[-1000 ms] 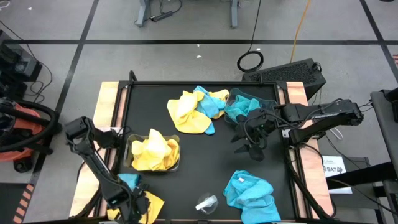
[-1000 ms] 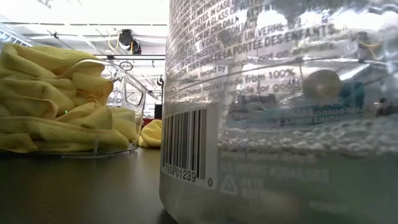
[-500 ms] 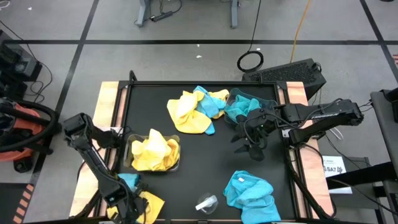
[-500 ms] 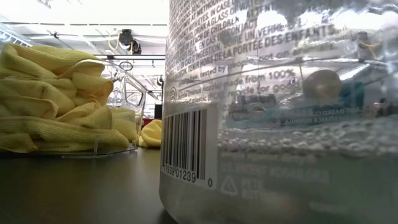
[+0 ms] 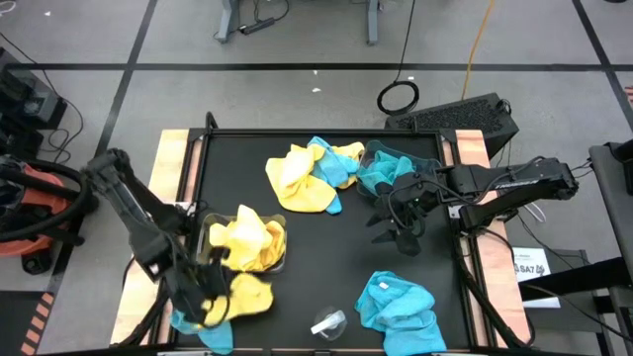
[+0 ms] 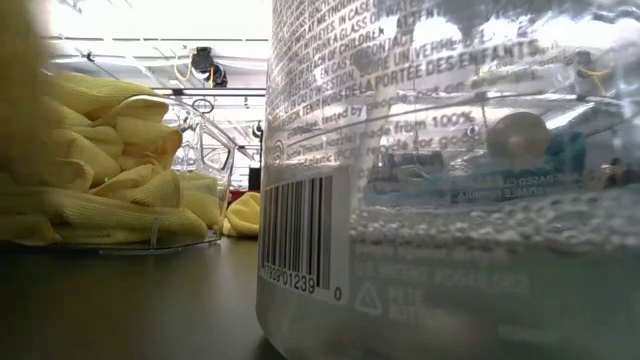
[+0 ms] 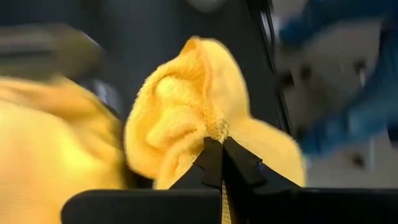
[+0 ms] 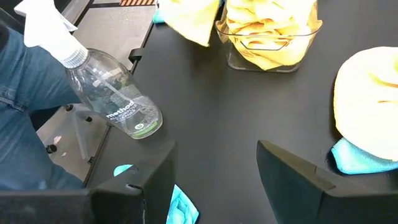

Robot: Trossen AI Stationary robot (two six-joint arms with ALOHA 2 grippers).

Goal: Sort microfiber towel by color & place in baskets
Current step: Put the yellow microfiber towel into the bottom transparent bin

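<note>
Since a second ago the left arm has swung in from the table's near-left corner, and the left gripper [image 5: 210, 289] has closed; it was spread over the cloths there and now sits just in front of the yellow-filled basket [image 5: 205, 229]. The yellow towel [image 5: 242, 295] that lay at the corner has come up with it and now hangs beside the gripper, close to the basket's near edge. In the low view a yellow blur has entered at the left edge, in front of the basket [image 6: 195, 160]. The right arm has not moved.

In the left wrist view the left gripper's fingers [image 7: 210, 163] are pressed together, pinching a fold of the yellow towel [image 7: 186, 118], which bunches up above the tips. A teal-blue towel [image 5: 203, 331] lies under the gripper at the table's near-left edge.

The right gripper [image 5: 400, 232] hovers over the black table [image 5: 326, 257] near the right side, its fingers [image 8: 292, 174] partly open and holding nothing. Just behind it stands the second basket [image 5: 381, 166] with teal-blue cloth in it.

A loose heap of yellow and teal-blue towels [image 5: 312, 176] lies at the far middle of the table, another teal-blue heap [image 5: 399, 305] at the near right, and a clear spray bottle [image 5: 328, 322] lies near that heap, just to its left
</note>
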